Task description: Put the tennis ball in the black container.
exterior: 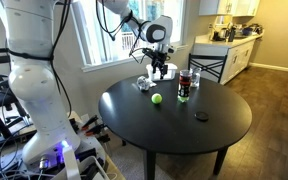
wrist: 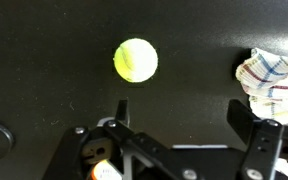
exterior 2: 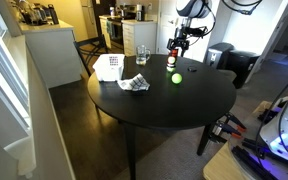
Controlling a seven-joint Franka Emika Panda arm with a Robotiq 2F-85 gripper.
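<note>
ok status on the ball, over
claw open, empty. tennis ball loose on table, not yet in black container. checked cloth off to side, clear of ball.

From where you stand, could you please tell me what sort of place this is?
Probably a home dining area beside a kitchen: a round black table, a dining chair at it, and a kitchen counter with cabinets behind.

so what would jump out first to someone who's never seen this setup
The bright yellow-green tennis ball stands out most, lying alone near the middle of the round black table. Also on the table is the black container, and the gripper hangs open above the table close to the ball.
</note>
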